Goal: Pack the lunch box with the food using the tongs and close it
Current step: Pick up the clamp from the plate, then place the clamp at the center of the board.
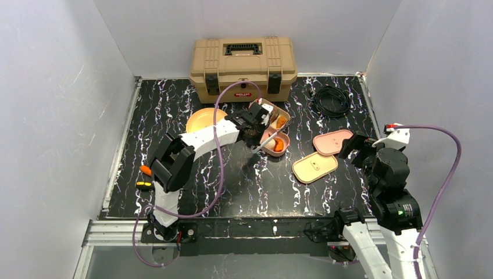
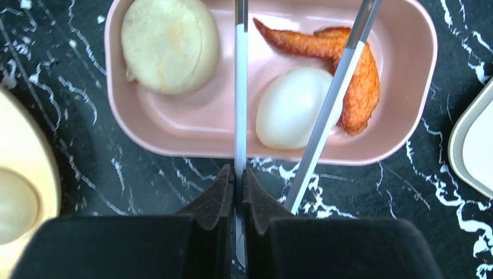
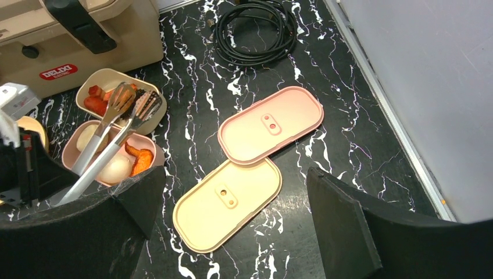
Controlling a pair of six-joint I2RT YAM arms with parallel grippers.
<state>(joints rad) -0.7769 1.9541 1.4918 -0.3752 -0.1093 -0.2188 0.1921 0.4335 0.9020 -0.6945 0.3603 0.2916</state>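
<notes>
The pink lunch box tray (image 2: 192,145) holds a round tan bun (image 2: 170,43), a white egg (image 2: 293,107) and an orange-red fried piece (image 2: 360,81). My left gripper (image 2: 238,174) is shut on one arm of the metal tongs (image 2: 240,87). The tongs' other arm (image 2: 334,104) stands free to the right, across the egg. The tong tips reach over the beige tray (image 3: 96,96), which has red chunks in it. My right gripper (image 3: 232,197) hangs open beside the pink lid (image 3: 227,200), with nothing between its fingers.
A pink lid (image 3: 270,123) lies partly over the cream lid. The tan toolbox (image 1: 243,65) stands at the back, with a coiled black cable (image 1: 330,100) to its right. A yellow plate (image 2: 35,168) with a bun is left of the trays.
</notes>
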